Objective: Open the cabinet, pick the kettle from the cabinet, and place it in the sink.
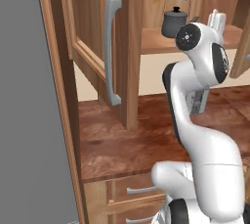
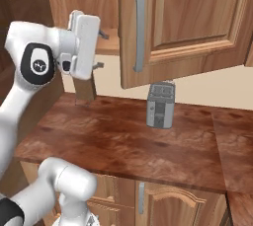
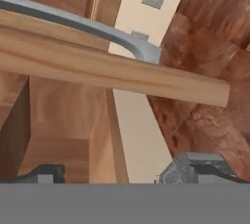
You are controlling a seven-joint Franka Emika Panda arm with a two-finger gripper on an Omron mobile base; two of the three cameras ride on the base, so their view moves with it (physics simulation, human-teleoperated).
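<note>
The gripper [image 2: 101, 50] is held with its fingers spread wide and nothing between them, raised to shelf height in front of the open cabinet [image 1: 205, 8]. In the hand view one cabinet door [image 3: 117, 69] is seen edge-on just ahead of the fingertips [image 3: 46, 173], with its grey bar handle [image 3: 88, 27] running along it.

The kettle [image 1: 175, 18] is seen on the wooden shelf [image 1: 161, 42] inside the cabinet, upright, just behind the arm's wrist in the left base view. The sink cannot be made out.

Several risks can be judged from here. The door edge lies close to the fingers, so it could be struck or pushed further if the hand is swung towards the kettle without being drawn clear. The kettle's arched handle is thin, and the kettle could be knocked over or shoved deeper on the shelf by a misaligned approach. The wrist could also be caught on the shelf's front lip. On the countertop [image 2: 123, 141] below, a toaster [image 2: 161, 105] stands where a dropped kettle might land.
</note>
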